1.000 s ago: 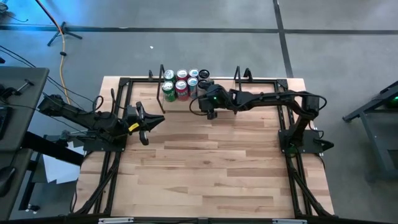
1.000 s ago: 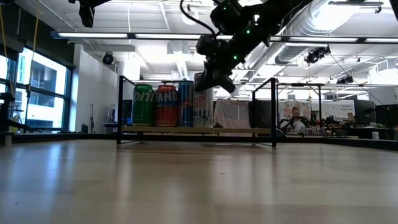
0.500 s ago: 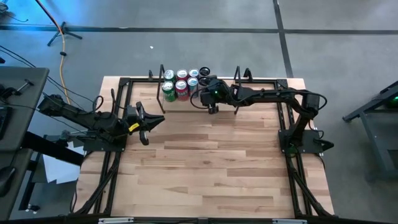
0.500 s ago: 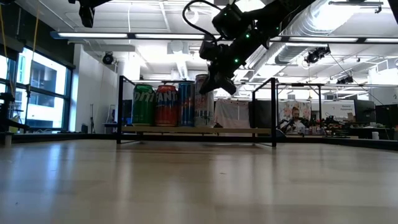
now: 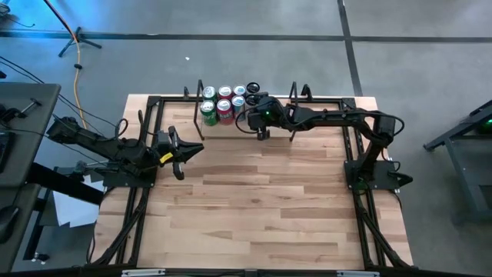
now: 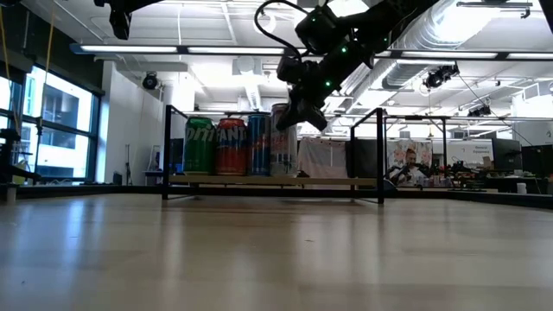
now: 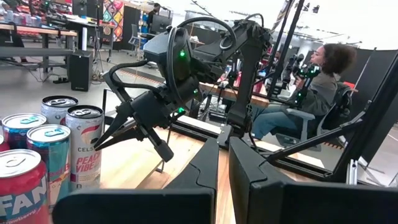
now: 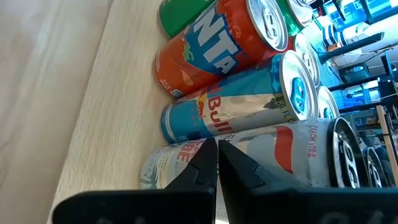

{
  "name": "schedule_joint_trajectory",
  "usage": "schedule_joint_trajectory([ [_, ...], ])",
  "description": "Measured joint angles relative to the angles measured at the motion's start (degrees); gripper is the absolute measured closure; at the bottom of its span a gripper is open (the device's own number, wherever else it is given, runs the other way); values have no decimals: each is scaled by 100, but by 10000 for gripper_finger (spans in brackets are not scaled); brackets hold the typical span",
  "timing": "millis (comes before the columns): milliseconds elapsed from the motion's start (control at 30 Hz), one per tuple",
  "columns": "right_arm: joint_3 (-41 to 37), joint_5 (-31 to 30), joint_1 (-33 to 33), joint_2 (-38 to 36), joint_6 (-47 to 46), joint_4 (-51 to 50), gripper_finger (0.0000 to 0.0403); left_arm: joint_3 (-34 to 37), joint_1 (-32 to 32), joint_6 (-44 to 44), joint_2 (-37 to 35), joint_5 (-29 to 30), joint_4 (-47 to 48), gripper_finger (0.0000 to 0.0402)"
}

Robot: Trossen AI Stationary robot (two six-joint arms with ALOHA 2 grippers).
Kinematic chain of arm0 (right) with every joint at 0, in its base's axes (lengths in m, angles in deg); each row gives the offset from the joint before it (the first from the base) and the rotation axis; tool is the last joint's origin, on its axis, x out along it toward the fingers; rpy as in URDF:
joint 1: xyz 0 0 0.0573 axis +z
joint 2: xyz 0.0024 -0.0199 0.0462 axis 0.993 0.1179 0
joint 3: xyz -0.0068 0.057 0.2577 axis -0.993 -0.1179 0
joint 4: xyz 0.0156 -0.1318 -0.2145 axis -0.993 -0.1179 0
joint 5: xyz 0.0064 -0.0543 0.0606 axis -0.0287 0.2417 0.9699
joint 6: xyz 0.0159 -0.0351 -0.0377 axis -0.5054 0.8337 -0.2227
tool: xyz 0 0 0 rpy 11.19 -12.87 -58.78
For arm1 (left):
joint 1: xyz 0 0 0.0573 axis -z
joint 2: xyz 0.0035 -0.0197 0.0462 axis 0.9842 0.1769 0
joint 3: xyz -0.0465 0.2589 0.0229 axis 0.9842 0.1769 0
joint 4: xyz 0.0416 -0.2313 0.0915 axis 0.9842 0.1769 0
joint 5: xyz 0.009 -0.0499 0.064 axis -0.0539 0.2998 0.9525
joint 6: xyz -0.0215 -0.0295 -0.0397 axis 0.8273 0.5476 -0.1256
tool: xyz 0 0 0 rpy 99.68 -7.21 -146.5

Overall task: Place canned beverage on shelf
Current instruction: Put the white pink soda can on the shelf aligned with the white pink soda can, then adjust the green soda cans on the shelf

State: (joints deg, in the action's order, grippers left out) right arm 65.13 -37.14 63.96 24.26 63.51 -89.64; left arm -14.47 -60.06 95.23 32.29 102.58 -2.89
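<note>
pale wooden tabletop (image 5: pixel 261 208) is seen from above; at left, the left gripper (image 5: pixel 178 153) is parked, fingers together; at upper centre, cans (image 5: pixel 223 105) are lined on the shelf (image 5: pixel 307 102); beside them the right gripper (image 5: pixel 261 132) is hung, empty, pinched together.

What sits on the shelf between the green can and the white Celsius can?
In the low view, an orange Fanta can and a blue Red Bull can stand between them.

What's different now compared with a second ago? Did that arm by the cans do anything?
The right gripper has moved toward the shelf, closing in on the white can. Its fingers are shut and empty. The white can and the one behind it were pushed back a little; the other cans and the left gripper stayed where they were.
</note>
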Motion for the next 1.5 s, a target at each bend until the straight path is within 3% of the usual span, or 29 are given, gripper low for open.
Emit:
schedule_joint_trajectory([
  [200, 0, -17, 55, -11, -49, 35, 403, -9, 0, -18, -30, 42, -266, 401],
  [300, 3, -40, 182, -144, -274, 132, 403, -199, -42, -177, -120, 443, -290, 401],
  [433, 4, -279, 409, -454, -771, 105, 403, -716, -428, -67, -265, 751, 441, 401],
  [567, 7, -353, 545, -800, -1511, -25, 403, -1905, -1251, 286, -145, -4, 2413, 401],
  [733, 7, -352, 654, -1120, -2659, -290, 403, -3322, -2530, 417, 667, -1279, 4687, 401],
  [933, 7, -136, 909, -1431, -3536, -690, 403, -3829, -3535, 215, 1669, -3172, 5838, 401],
  [1267, 7, 72, 1429, -2161, -4820, -1979, 403, -4020, -4189, -112, 2942, -3552, 6469, 401],
  [1500, 4, 70, 1798, -2225, -5369, -2210, 403, -4481, -4405, -441, 3892, -3412, 6798, 401],
])
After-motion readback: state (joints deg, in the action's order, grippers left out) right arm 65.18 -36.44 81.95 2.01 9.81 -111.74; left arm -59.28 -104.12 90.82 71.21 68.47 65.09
